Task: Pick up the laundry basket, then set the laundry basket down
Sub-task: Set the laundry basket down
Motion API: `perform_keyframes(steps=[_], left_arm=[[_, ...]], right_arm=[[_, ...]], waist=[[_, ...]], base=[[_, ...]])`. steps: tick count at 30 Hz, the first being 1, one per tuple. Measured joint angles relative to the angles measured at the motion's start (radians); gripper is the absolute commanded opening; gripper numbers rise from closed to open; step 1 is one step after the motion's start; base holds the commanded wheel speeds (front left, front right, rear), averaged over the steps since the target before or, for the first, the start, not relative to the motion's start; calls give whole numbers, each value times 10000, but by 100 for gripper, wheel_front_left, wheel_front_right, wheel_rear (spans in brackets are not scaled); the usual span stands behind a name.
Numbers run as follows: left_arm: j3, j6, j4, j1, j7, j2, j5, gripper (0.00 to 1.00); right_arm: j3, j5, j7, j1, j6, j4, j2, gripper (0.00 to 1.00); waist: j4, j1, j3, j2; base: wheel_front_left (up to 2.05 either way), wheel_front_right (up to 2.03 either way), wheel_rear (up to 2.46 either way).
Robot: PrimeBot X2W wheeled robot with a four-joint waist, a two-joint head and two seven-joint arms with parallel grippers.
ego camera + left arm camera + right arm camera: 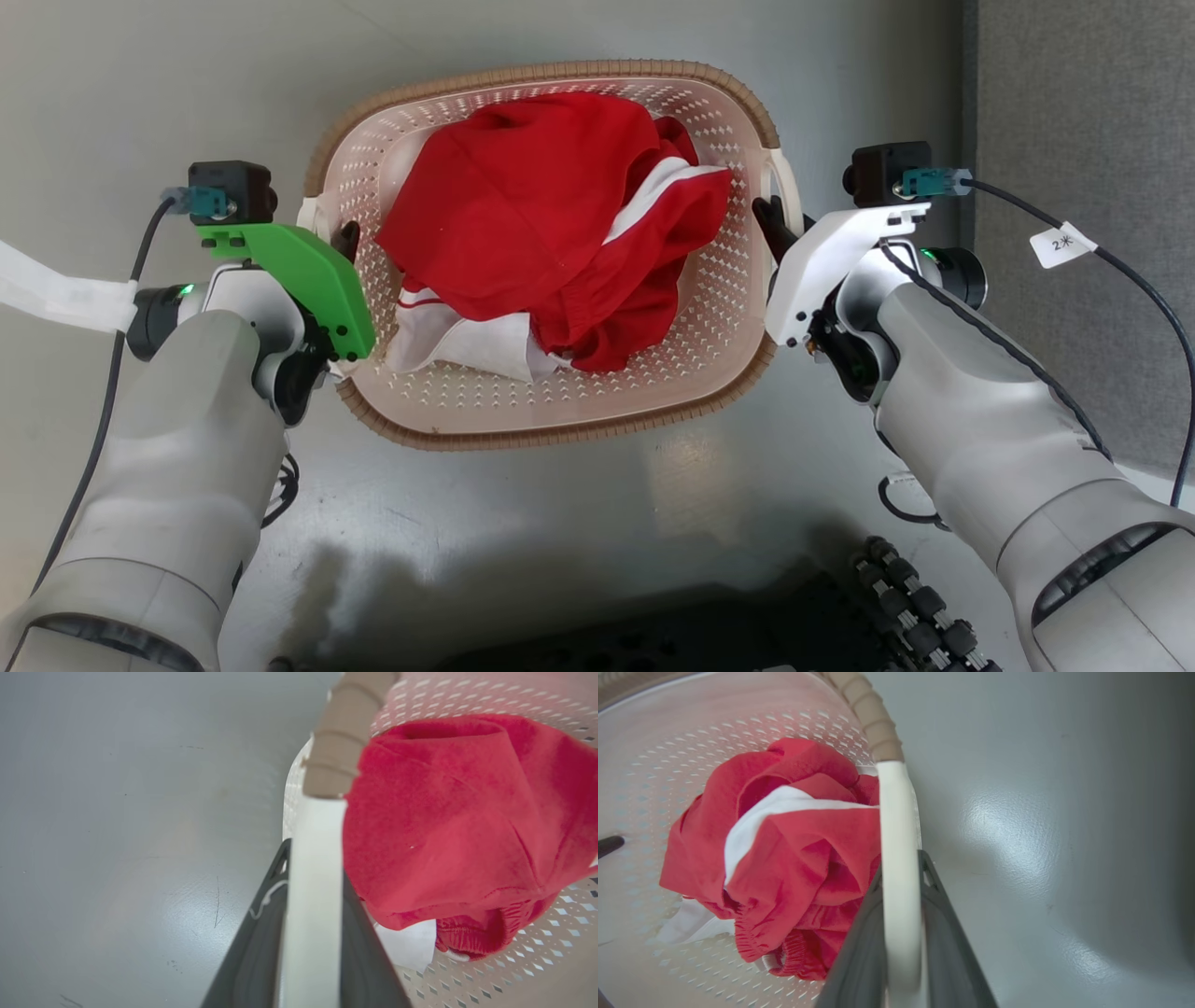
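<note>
The laundry basket [560, 73] is pale pink and perforated with a brown woven rim, and sits centred in the head view over the grey floor. It holds red and white clothes [541, 215]. My left gripper [341, 238] is shut on the basket's left white handle [313, 905], one dark finger on each side of it [314, 863]. My right gripper [770, 219] is shut on the right white handle [896, 835], clamping it between its fingers [901, 863]. The brown rim [341, 728] [873, 723] runs on past each handle. Whether the basket touches the floor cannot be told.
The shiny grey floor [140, 84] surrounds the basket. A grey textured surface [1074, 140] stands at the right edge. The robot's dark base [747, 625] lies along the bottom. White tape [56, 294] wraps the left cable, and a tagged cable [1064, 245] loops off the right wrist.
</note>
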Motion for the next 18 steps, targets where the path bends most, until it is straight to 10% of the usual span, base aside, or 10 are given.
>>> perform_keyframes(steps=[14, 16, 17, 18], left_arm=[[-194, 0, 230, -289, -203, -44, 10, 0], [-182, 0, 226, -291, -203, -61, -132, 99], [-192, 0, 221, -291, -217, -46, -136, 100], [-211, 0, 201, -301, -217, -35, -136, 100]], right_arm=[[111, 146, -8, -298, 115, 197, 0, 0], [198, 255, -38, -327, 307, 159, -42, 61], [238, 278, -77, -359, 370, 150, -94, 100], [238, 286, -155, -399, 393, 128, -159, 100]], waist=[[8, 0, 294, 0], [13, 0, 313, 0], [18, 0, 318, 0], [22, 0, 323, 0]], base=[[0, 0, 0], [0, 0, 0], [0, 0, 0], [0, 0, 0]])
